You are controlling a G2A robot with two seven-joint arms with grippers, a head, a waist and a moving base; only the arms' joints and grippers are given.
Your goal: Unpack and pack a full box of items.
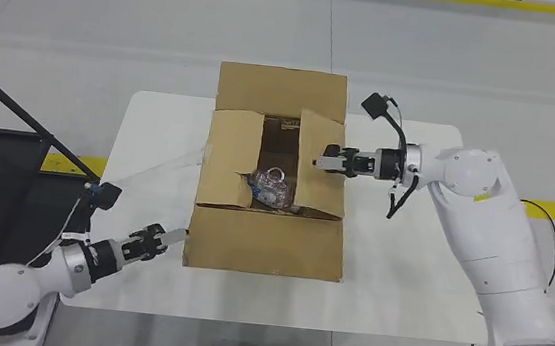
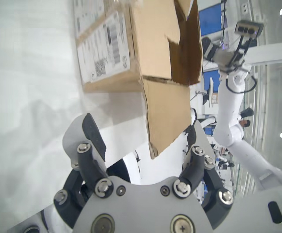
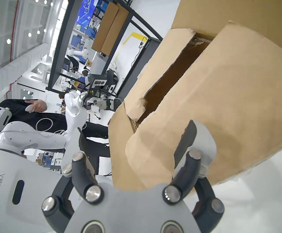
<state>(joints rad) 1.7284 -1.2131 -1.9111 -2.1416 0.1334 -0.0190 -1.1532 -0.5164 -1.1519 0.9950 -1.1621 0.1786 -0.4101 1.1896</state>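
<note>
A brown cardboard box (image 1: 266,240) stands in the middle of the white table (image 1: 160,142), its top flaps partly raised. Through the gap between them I see clear-wrapped items (image 1: 271,185) inside. My left gripper (image 2: 145,136) is open at the box's near left corner, and the tip of a torn flap (image 2: 167,119) reaches in between its fingers. My right gripper (image 3: 138,154) is open at the box's right side (image 1: 321,161). The right flap (image 3: 154,150) lies between its fingers. The box (image 3: 220,88) looms close behind.
Bare table lies to the left and right of the box. White shipping labels (image 2: 103,50) cover one box side. A black frame (image 1: 22,118) stands off the table's left edge. The other arm (image 2: 227,57) shows beyond the box.
</note>
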